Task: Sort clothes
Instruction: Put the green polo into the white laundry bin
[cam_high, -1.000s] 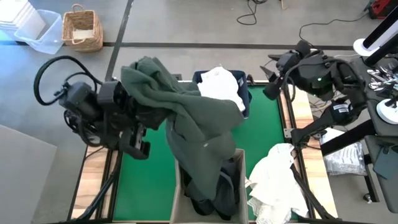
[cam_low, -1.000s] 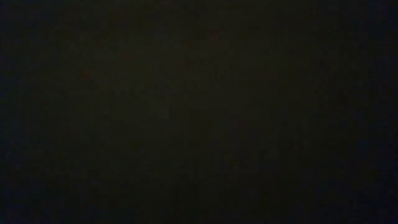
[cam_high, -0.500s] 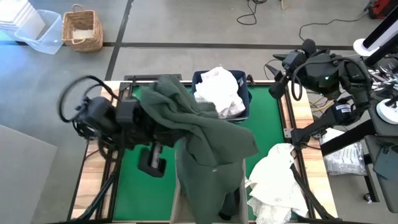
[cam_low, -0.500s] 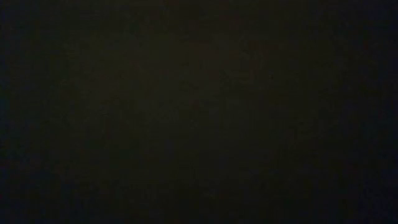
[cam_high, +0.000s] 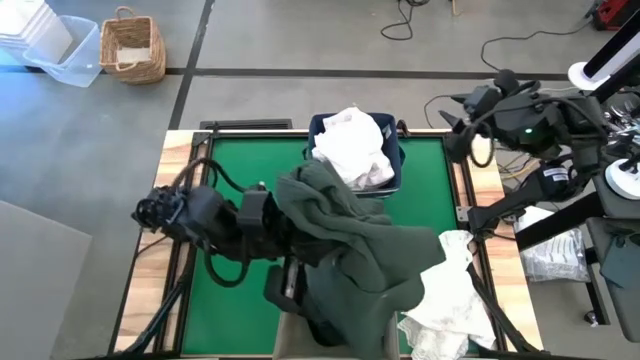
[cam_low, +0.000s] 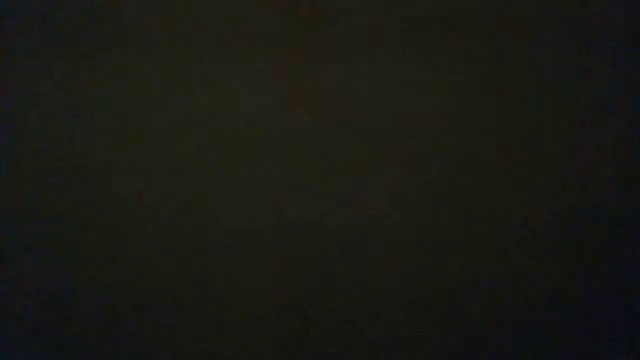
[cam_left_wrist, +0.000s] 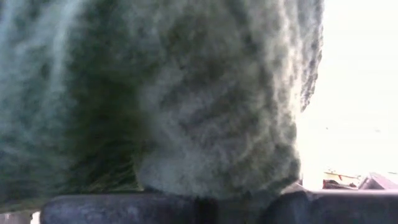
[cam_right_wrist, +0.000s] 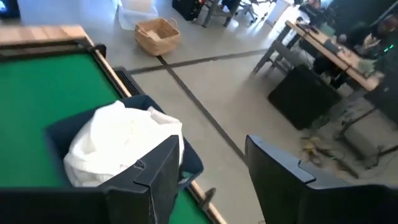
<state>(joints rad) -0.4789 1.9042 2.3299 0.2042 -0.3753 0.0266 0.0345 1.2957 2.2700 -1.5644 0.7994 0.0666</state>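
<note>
Carried from the far-left part of the bench toward its near middle, dark green garment (cam_high: 350, 235) draped over the left gripper (cam_high: 300, 275), fingers clamped on its fabric, right gripper (cam_right_wrist: 211, 177) parted, empty, off the far-right corner, white garment (cam_high: 350, 150) in navy bin (cam_high: 395, 165) at far edge.

Fuzzy, seemingly fleece green garment (cam_left_wrist: 186, 112)
</note>
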